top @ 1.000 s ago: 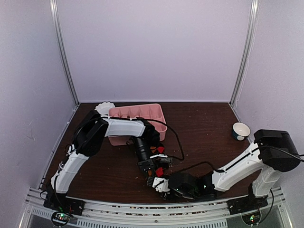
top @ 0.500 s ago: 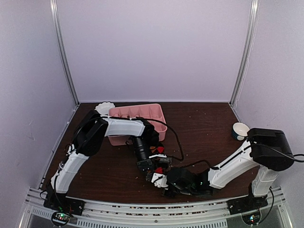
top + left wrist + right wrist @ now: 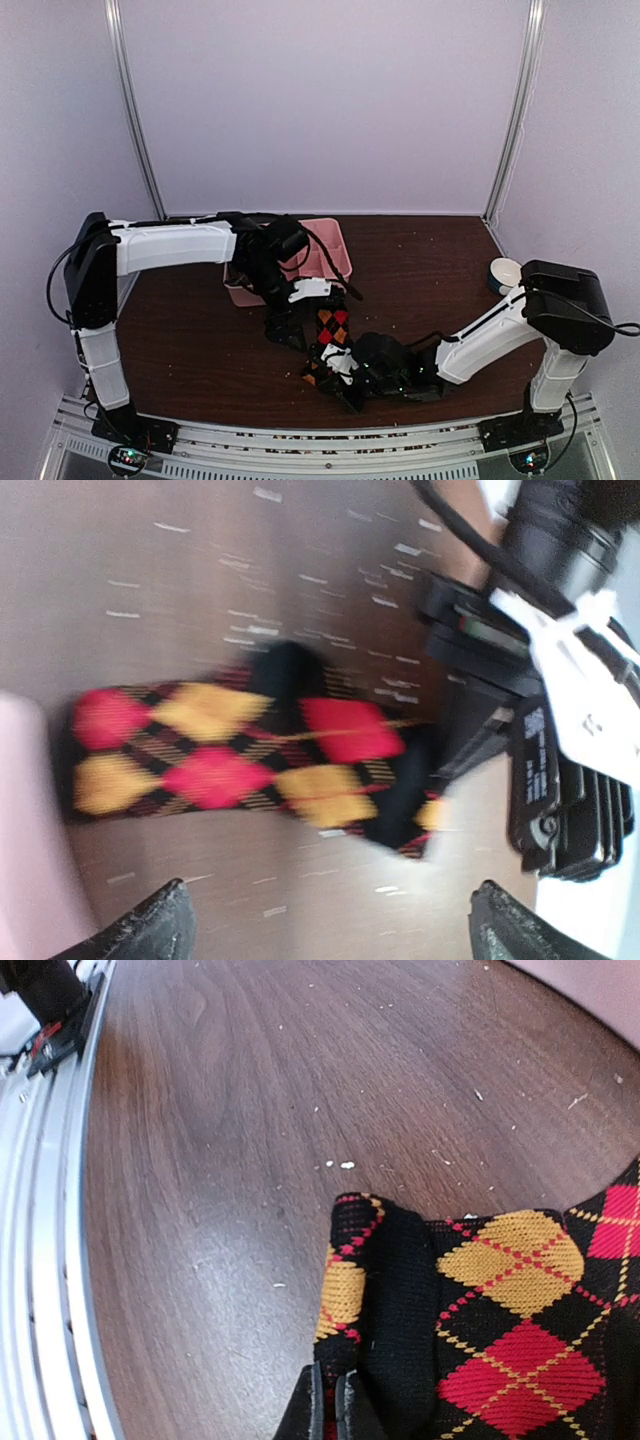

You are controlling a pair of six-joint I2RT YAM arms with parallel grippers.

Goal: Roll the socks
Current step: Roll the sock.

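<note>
Top external view: the left arm reaches across the pink tray (image 3: 336,248), and the left gripper (image 3: 288,328) hangs just on the near side of the tray's front wall with its jaws spread wide and nothing between them. Just right of it, also on the near side of the tray, one argyle sock (image 3: 328,342) lies flat on the table (image 3: 200,340). Its long axis runs from the tray toward the near edge, slanting a little leftward as it comes nearer, so its far end points at the tray. The right gripper (image 3: 345,385) sits at the sock's near end, farther from the tray than anything else here, its jaws pinched together on the fabric. Well to the right of the tray stands a small white bowl (image 3: 507,272).

The left wrist view, blurred, shows the sock stretched full length between the two wide-set fingertips (image 3: 150,925), red and yellow diamonds alternating along it, with the right arm's black body at the end away from the tray. The top view also shows that pattern.

Only the right wrist view shows the grip itself. The closed fingers clamp a folded black edge at the sock's near end, and the diamonds spread away to the right.
</note>
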